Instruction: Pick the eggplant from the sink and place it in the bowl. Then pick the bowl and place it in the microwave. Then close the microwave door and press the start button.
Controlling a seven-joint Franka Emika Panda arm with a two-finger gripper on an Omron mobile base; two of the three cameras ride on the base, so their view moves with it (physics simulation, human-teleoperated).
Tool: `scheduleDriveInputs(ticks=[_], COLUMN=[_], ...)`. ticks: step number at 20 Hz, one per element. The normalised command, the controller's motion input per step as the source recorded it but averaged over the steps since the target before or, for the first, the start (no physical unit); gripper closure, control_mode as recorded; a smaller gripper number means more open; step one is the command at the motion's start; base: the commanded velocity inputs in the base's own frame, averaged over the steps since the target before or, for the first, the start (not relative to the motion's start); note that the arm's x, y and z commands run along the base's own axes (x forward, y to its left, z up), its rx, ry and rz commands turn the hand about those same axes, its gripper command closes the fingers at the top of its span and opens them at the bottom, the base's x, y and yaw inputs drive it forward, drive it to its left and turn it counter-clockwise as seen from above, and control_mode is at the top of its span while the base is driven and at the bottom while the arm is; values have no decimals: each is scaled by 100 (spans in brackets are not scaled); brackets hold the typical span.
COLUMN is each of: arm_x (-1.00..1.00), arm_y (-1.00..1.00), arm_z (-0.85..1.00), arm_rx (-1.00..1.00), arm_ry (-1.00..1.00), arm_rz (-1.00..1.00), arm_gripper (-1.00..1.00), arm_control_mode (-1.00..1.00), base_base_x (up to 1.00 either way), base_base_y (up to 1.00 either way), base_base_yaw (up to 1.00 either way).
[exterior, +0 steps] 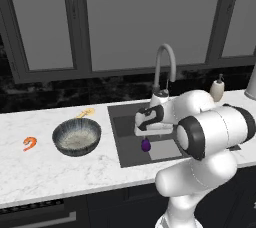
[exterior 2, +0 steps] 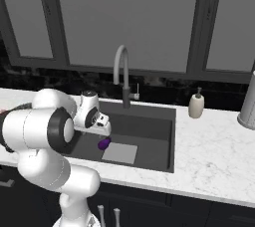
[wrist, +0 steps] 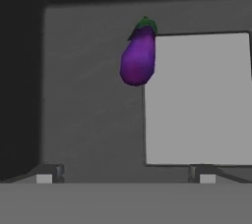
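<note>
Eggplant (wrist: 138, 58) in sink (exterior: 127, 137); shrimp (exterior: 29, 143) beside bowl (exterior: 76, 136).

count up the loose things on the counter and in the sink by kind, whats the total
eggplant: 1, in the sink
bowl: 1, on the counter
shrimp: 1, left of the bowl
soap dispenser: 1, right of the sink
small yellow item: 1, behind the bowl, too small to identify
grey cylinder: 1, at the right end of the counter
total: 6
</note>
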Motion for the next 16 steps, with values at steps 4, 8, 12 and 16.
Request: scheduleDriveInputs(ticks=[4,8,12,16], arm_x=[38,36,46,42], arm_y=[-6,-14,-6,0], arm_z=[-15,-22,-43,-46], arm_rx=[0,0,0,0], arm_ry=[0,0,0,0], arm_rz=[-2,0,0,0], arm_gripper=[-100,-100,-100,-100], arm_control_mode=[-100,-100,-100,-100], base_base_x=[0,0,0,0], base_base_y=[0,0,0,0], base_base_yaw=[0,0,0,0])
